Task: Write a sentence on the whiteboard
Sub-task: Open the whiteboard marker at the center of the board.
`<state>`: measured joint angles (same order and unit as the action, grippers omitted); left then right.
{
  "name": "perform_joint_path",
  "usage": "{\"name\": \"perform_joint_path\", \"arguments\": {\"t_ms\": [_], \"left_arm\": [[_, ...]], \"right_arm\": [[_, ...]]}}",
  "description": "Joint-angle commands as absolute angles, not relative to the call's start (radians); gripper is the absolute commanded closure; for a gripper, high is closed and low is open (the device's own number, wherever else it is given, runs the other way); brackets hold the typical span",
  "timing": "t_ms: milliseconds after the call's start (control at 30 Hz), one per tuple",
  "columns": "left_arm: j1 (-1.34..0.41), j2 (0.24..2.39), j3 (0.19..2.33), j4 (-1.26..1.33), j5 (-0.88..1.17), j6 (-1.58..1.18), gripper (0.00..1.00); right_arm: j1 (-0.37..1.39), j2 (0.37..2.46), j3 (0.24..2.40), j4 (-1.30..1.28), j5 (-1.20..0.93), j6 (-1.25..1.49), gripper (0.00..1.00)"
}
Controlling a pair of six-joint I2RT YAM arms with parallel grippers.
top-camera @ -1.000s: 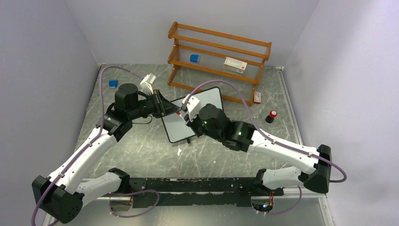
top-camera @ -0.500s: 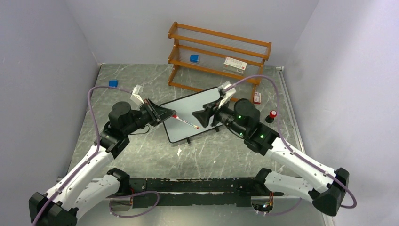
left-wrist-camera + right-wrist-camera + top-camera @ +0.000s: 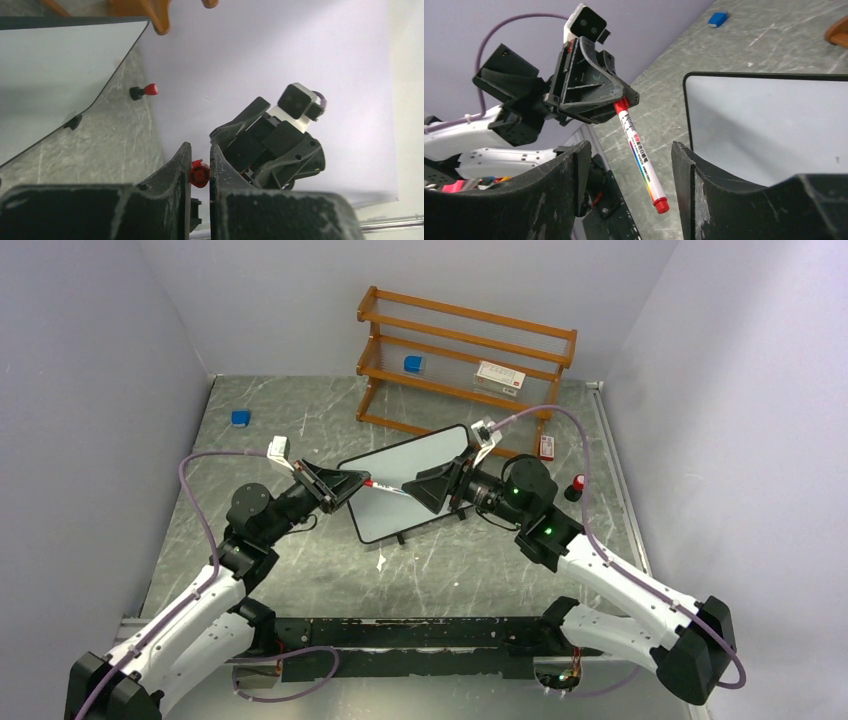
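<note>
Two arms, bolted at the near edge of the tabletop [image 3: 300, 420], reach inward and meet above its middle. Left end effector [image 3: 365, 480] [image 3: 200, 155] [image 3: 624, 97]: fingers together, clamped on the red end of a marker [image 3: 385, 486] [image 3: 641, 160] [image 3: 199, 174]. The marker has a white barrel with coloured print and a red tip at its free end, and it slants out toward the right arm. Right end effector [image 3: 410, 490] [image 3: 631, 147]: fingers apart and holding nothing. In the right wrist view the marker's free end shows in the gap between them, touching neither finger. Whiteboard [image 3: 385, 515] [image 3: 764, 125] [image 3: 50, 75]: white face, thin black frame, rounded corners. It sits on small black feet at the middle of the tabletop, turned askew to the table edges, directly under both end effectors and just in front of the shelf [image 3: 465, 350]. Red-topped knob [image 3: 578, 486] [image 3: 144, 91]: on the tabletop right of the whiteboard, apart from it. Small box [image 3: 546, 447]: upright on the tabletop beside the shelf's right foot. Blue block [image 3: 240, 418] [image 3: 718, 18]: on the tabletop at far left, well apart from the whiteboard. The shelf is a wooden rack with two tiers, standing at the far edge against the back wall. Second blue block [image 3: 413, 364]: on the shelf's lower tier, left part. White box [image 3: 499, 376]: same tier, right part, lying flat.
</note>
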<state>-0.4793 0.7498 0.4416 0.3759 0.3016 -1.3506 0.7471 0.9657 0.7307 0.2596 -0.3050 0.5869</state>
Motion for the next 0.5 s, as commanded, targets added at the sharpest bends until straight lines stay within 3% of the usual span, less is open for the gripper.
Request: {"name": "perform_joint_path", "arguments": {"t_ms": [0, 467], "left_arm": [[-0.475, 0.744, 0.422, 0.526, 0.293, -1.422, 0.95], [-0.476, 0.778, 0.428, 0.579, 0.323, -1.443, 0.95]], "right_arm": [[0.741, 0.990, 0.716, 0.374, -0.370, 0.662, 0.37], [0.742, 1.078, 0.759, 0.405, -0.476, 0.699, 0.51]]}}
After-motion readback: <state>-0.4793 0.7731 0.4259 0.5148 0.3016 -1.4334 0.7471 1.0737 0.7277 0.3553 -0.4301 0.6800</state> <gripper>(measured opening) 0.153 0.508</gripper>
